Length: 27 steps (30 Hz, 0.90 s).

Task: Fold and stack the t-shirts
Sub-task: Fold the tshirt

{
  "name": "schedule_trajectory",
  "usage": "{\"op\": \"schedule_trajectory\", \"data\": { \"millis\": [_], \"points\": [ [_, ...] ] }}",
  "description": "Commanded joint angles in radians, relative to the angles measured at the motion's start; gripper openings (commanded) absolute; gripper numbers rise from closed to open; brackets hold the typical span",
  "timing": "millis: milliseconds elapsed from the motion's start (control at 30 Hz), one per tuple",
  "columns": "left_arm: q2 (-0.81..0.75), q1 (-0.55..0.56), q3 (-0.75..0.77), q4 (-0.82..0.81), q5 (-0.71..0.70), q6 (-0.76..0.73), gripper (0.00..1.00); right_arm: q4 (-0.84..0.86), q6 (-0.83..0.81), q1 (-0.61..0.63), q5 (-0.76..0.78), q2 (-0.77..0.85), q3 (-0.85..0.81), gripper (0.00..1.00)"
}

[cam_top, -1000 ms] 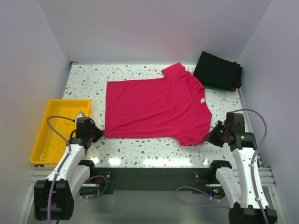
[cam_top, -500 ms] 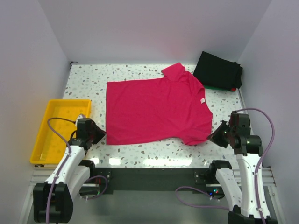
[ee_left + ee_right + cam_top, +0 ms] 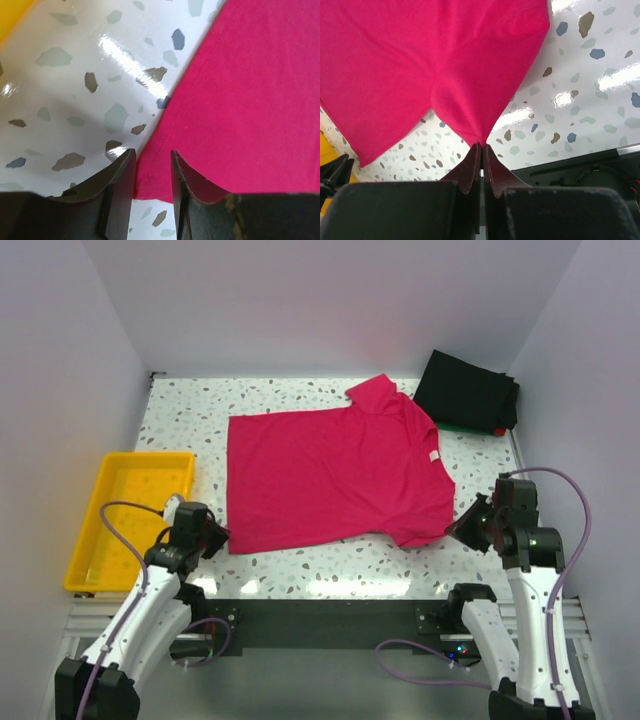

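One pink shirt (image 3: 330,475) lies flat on the table (image 3: 180,420). Right gripper (image 3: 482,146) pinches its near-right sleeve tip; left gripper (image 3: 152,156) stands spread at the near-left hem corner.

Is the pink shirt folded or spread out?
Spread out: the pink shirt lies flat on the table, with no fold in it.

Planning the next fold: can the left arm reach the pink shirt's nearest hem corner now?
Probably yes: the left gripper stands open right at the pink shirt's corner, nothing lying between.
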<state>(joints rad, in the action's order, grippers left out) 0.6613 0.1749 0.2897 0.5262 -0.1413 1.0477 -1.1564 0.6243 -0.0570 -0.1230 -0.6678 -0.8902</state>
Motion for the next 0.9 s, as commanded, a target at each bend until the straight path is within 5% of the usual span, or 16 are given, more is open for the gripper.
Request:
{"op": "schedule_trajectory", "data": {
  "millis": [0, 867],
  "points": [
    [0.0, 0.054, 0.016, 0.092, -0.109, 0.104, 0.39, 0.041, -0.014, 0.0, -0.001, -0.012, -0.009, 0.0],
    [0.044, 0.184, 0.0, 0.097, -0.069, 0.155, 0.37, 0.133, 0.002, 0.002, -0.01, -0.064, 0.042, 0.0]
  ]
}}
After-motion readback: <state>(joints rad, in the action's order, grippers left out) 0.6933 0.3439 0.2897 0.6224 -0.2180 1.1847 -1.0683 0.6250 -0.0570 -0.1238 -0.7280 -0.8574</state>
